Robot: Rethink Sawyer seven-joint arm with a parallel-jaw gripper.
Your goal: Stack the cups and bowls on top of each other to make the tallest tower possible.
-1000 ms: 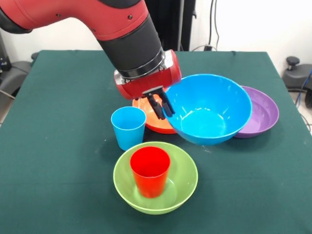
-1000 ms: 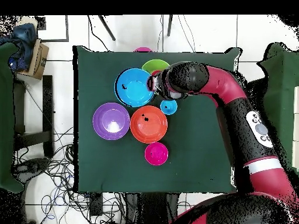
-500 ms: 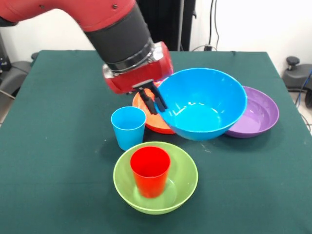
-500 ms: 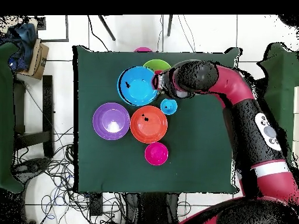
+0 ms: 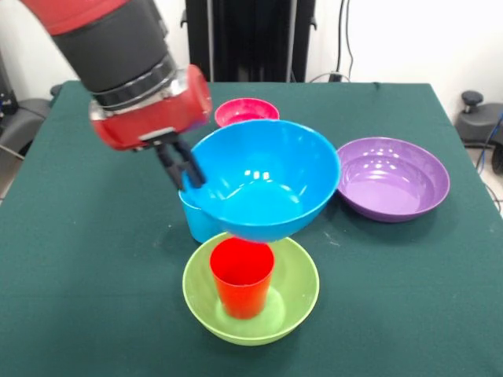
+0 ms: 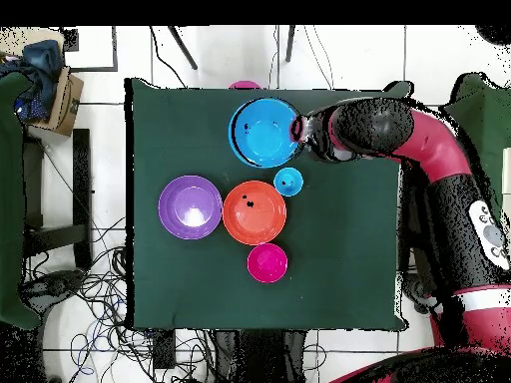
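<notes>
Gripper (image 5: 189, 174) clamped on blue bowl (image 5: 259, 184) rim, seemingly above red cup (image 5: 242, 275)

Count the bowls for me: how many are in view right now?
5. The blue bowl is held in the gripper, above the lime green bowl holding the red cup. The purple bowl, orange bowl and small pink-red bowl sit on the table.

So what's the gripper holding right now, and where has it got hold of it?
The gripper holds the blue bowl by its rim, on the side facing the arm, lifted above the red cup.
</notes>
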